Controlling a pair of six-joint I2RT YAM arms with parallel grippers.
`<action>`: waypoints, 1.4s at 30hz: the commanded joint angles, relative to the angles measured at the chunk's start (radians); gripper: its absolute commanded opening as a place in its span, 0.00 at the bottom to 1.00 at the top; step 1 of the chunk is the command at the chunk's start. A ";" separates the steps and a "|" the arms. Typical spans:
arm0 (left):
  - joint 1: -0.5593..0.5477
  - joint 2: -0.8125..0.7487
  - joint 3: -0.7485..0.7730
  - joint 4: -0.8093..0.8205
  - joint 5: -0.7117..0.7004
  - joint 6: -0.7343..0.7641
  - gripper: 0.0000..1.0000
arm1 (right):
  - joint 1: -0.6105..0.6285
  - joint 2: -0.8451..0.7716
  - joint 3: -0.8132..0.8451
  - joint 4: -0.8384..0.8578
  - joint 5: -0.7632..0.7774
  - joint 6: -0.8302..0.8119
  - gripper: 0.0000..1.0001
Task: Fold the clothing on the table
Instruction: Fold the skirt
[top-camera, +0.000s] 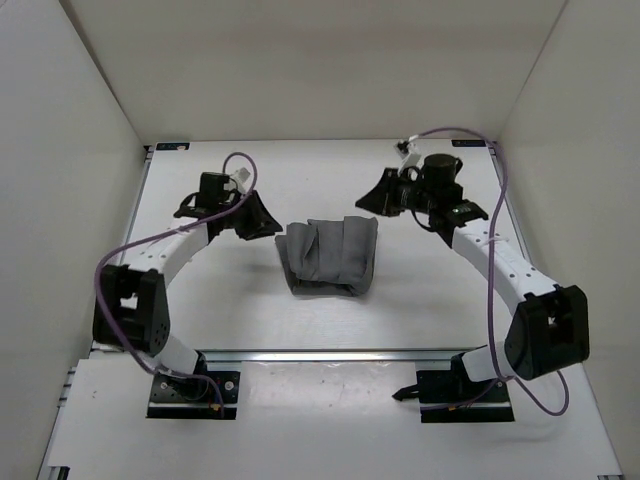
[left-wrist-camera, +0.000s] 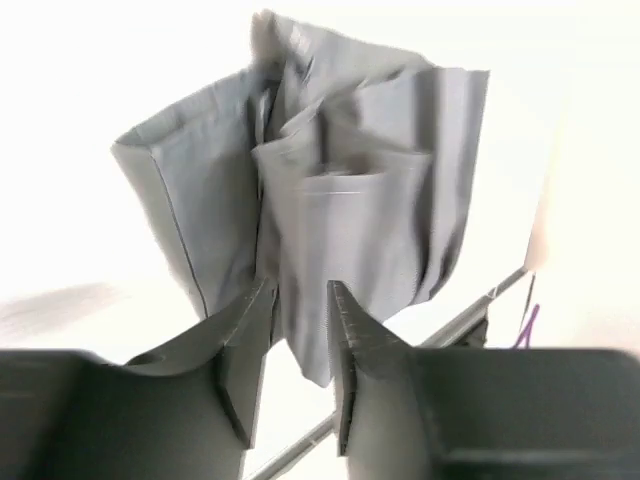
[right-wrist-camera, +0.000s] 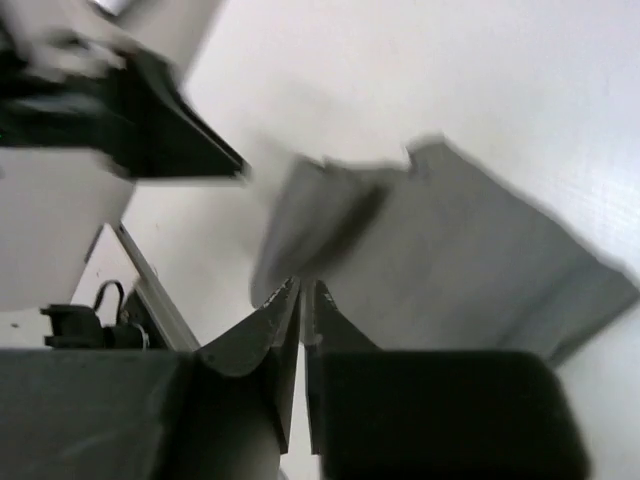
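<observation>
The grey clothing (top-camera: 328, 255) lies loosely folded and creased at the middle of the desk (top-camera: 420, 300). The left hand (top-camera: 262, 218) sits just off its 10 o'clock corner, slightly spread and clear of the fabric. The right hand (top-camera: 372, 200) is near its 1 o'clock corner, almost pressed together on nothing.

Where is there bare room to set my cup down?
Bare table: the far strip between back rail and clothing, and the near strip between clothing and front rail. Crowded: at the clothing's far corners, where left claw and right claw sit.
</observation>
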 joint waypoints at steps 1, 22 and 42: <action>0.013 -0.118 0.031 -0.042 -0.026 0.021 0.45 | 0.014 0.036 -0.125 -0.074 0.021 -0.023 0.02; -0.276 -0.040 -0.376 0.274 -0.196 -0.118 0.00 | 0.091 0.300 -0.248 0.071 -0.046 -0.062 0.00; -0.177 -0.215 0.167 -0.277 -0.572 0.257 0.95 | -0.066 -0.052 0.030 -0.456 0.320 -0.188 0.80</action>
